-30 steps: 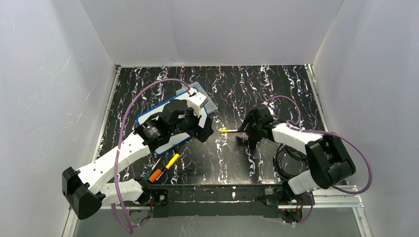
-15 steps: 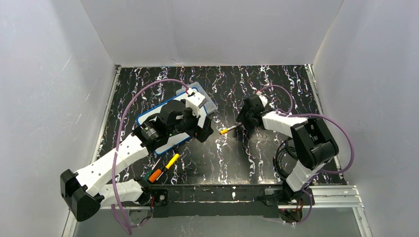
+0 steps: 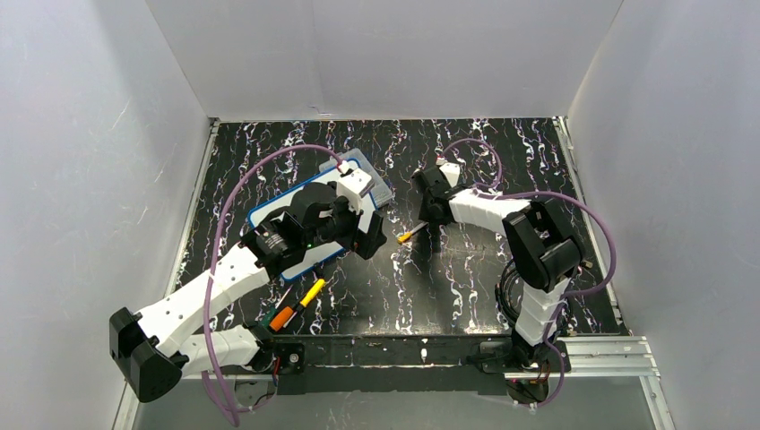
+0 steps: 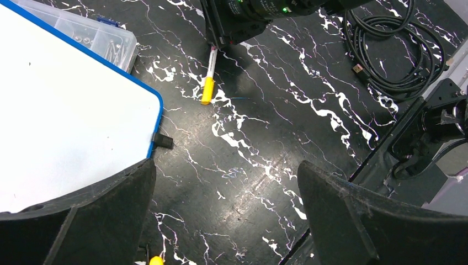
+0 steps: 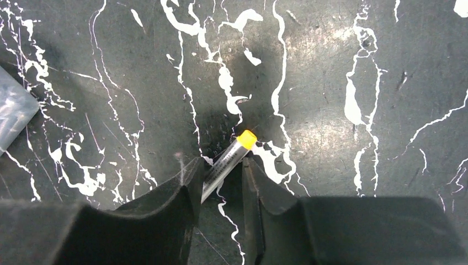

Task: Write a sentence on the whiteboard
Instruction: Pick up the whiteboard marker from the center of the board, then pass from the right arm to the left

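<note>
right wrist: right gripper [image 5: 218,185] straddles a yellow-capped pale marker [image 5: 229,157], grip uncertain.
left gripper [image 4: 225,176] gapes wide above the smooth blue-rimmed whiteboard [image 4: 66,110], left on black marbled table [image 4: 276,132].

One whiteboard [image 4: 66,110], one clear box [image 4: 94,36], one cable coil [image 4: 352,41], one yellow-capped marker [image 5: 232,157] between the right fingers [image 5: 176,193], perhaps two more pens [image 3: 296,306] behind the left fingers [image 4: 83,221]

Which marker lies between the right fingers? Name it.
The yellow-capped marker, between the right fingers; the yellow one and orange one lie by the left arm's base.
</note>
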